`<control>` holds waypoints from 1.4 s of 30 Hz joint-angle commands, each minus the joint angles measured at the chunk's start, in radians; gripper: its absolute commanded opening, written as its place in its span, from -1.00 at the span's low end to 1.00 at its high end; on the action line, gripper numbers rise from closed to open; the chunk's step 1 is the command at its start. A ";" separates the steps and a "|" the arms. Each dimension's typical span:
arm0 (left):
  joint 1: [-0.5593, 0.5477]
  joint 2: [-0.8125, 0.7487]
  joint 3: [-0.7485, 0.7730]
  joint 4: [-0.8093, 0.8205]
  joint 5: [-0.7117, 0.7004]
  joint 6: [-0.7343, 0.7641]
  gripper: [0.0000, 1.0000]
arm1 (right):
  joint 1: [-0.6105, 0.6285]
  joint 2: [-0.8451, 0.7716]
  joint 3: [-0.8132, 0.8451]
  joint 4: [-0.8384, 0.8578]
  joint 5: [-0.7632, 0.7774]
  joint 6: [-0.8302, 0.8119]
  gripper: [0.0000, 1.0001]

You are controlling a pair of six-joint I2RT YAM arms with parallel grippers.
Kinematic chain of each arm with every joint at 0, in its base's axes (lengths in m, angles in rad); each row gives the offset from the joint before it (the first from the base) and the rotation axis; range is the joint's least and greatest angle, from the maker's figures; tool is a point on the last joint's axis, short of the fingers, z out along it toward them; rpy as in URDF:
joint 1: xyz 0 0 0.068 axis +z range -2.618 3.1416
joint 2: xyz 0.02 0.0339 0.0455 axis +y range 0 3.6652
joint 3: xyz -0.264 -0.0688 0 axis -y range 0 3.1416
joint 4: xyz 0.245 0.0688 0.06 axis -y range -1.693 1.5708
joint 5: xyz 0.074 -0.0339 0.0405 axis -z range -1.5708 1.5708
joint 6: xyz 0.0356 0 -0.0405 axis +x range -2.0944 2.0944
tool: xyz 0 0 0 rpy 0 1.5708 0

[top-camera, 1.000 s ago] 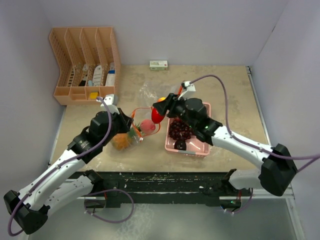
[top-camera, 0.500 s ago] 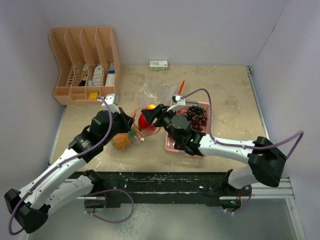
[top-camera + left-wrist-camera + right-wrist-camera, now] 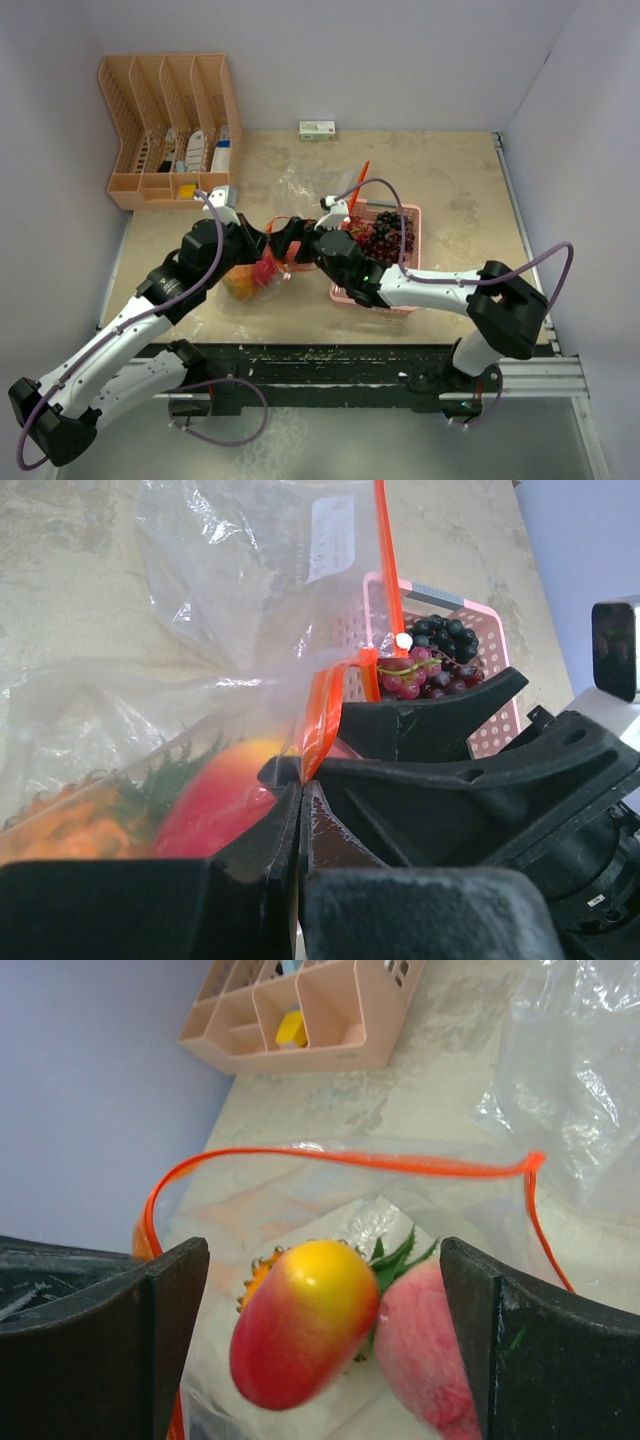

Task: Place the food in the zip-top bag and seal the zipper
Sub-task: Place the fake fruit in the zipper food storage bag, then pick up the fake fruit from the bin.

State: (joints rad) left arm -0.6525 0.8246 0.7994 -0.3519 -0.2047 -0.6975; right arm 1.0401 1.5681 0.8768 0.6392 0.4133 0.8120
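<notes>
Pinching the floppy zip-top bag [image 3: 250, 600] by its orange rim, left jaws were pressed together; right jaws hung spread over the seemingly light, slick mango [image 3: 305, 1320] in its mouth, grapes [image 3: 440, 640] in the tray [image 3: 487, 615].

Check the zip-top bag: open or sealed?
Open. Right wrist view: the zip-top bag has its orange zipper spread in a wide loop, fruit visible through it.

Pinched bag [image 3: 230, 610] by zipper [image 3: 322, 715] at lower centre; saw pineapple [image 3: 70, 820] and mango [image 3: 215, 798] inside, lower left; grapes [image 3: 435, 655] upper right.
</notes>
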 commanded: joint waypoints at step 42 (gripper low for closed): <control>0.001 -0.078 0.003 0.027 -0.041 0.020 -1.00 | -0.163 -0.134 -0.122 -0.953 -0.127 0.092 0.31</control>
State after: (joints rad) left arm -0.6521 0.7635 0.7986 -0.3622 -0.2272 -0.6876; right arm 0.8757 1.4334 0.7601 -0.3370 0.2962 0.8917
